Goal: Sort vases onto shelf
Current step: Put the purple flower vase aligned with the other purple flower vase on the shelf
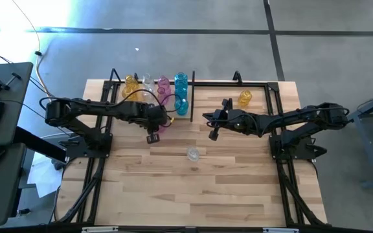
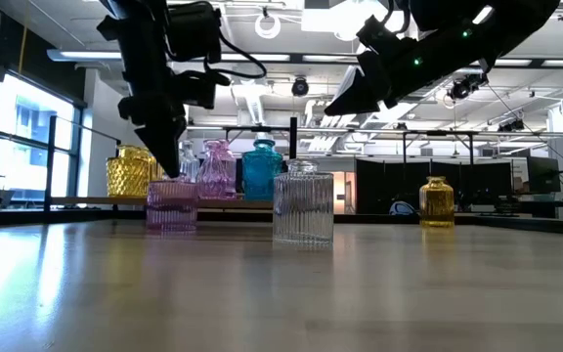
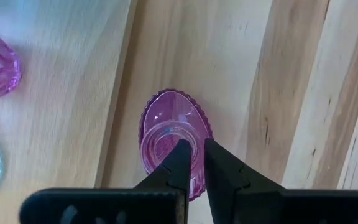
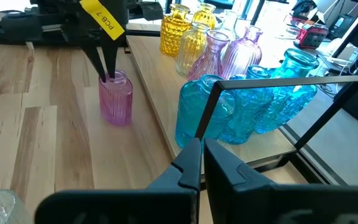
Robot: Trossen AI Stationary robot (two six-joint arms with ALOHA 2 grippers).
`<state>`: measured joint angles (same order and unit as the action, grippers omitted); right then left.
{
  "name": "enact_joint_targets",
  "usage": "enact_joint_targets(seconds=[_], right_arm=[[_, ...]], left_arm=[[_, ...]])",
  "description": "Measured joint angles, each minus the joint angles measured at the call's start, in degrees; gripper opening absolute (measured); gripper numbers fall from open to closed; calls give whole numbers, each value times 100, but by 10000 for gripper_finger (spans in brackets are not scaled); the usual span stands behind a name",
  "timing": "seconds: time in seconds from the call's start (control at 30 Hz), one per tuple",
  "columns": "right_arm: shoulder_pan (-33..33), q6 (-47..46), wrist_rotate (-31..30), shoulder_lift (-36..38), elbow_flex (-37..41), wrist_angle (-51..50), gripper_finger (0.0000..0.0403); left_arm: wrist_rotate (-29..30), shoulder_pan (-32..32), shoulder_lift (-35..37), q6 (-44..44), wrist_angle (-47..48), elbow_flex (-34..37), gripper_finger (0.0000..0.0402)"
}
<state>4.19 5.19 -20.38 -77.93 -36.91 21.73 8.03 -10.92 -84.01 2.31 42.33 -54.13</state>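
Overhead arrangement, left to right. At roughly 10 o'clock from table (image 1: 238, 188) centre: yellow vase (image 1: 131, 83), clear vase (image 1: 148, 82), pink bottle vase (image 1: 163, 84) and teal-blue vases (image 1: 180, 90) lined up along the shelf (image 1: 193, 83), all left of the upright divider rod (image 1: 192, 97). Just in front of that row, at about 9 o'clock from centre: left gripper (image 3: 193, 163) pointing down, fingers nearly together, nipping the rim of the ribbed pink vase (image 3: 169, 140), one finger inside the mouth and one outside; pink vase upright on the planks, beside the shelf edge and not on it. At 6 o'clock from the divider, well apart from the shelf: ribbed clear vase (image 1: 192, 154), standing alone on bare wood. At about 2 o'clock from centre: right gripper (image 4: 202, 163), fingers pressed together, holding nothing, raised above the table just right of the divider. Farther along, at about 1 o'clock: lone yellow vase (image 1: 245, 98) on the bare table.
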Motion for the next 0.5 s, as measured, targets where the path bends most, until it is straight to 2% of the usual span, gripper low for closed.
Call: enact_joint_targets(seconds=[0.27, 0.5], right_arm=[[2, 0, 2, 0, 0, 0, 0], [0, 0, 0, 0, 0, -2, 0]], left_arm=[[-7, 0, 2, 562, 119, -54, 8], [3, 0, 44, 925, 547, -644, 6]])
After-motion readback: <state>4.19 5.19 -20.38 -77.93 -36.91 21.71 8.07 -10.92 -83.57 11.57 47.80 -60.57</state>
